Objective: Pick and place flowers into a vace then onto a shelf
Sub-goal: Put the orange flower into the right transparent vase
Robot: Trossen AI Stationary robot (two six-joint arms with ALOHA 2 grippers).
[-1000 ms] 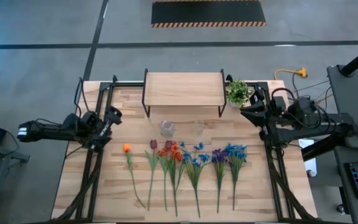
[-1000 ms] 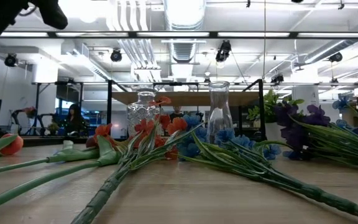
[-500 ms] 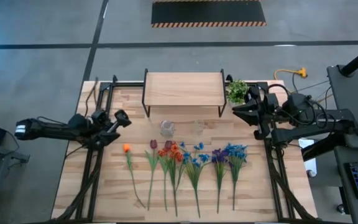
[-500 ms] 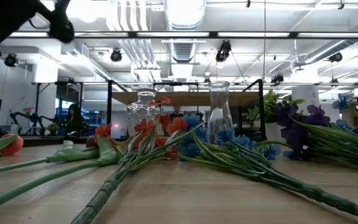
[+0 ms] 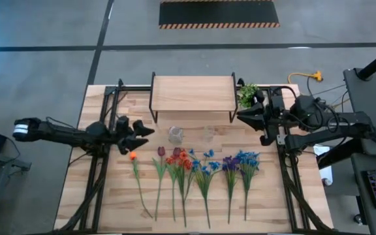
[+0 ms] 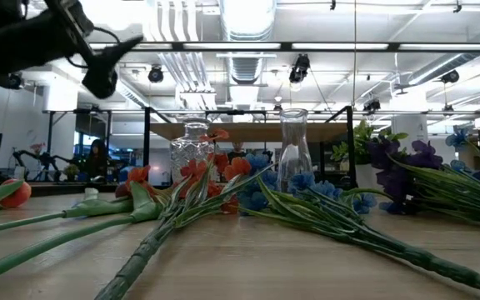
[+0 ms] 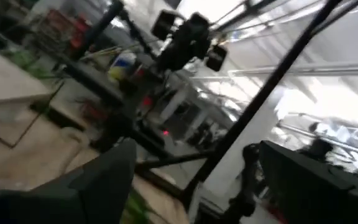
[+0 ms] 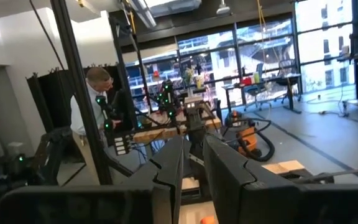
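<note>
The left wrist view is smeared throughout: the dark shape high in it and the coloured clutter behind cannot be identified. In the low view the flowers (image 6: 182, 204) run past the bottom and both side edges, so most stem ends are cut off, and the shelf (image 6: 248, 131) shows only as a thin plank edge behind two glass vases (image 6: 293, 150). In the high view those vases are faint and their shapes hard to read. The right wrist view cuts off that tool's fingers (image 8: 229, 171) at the bottom edge
</note>
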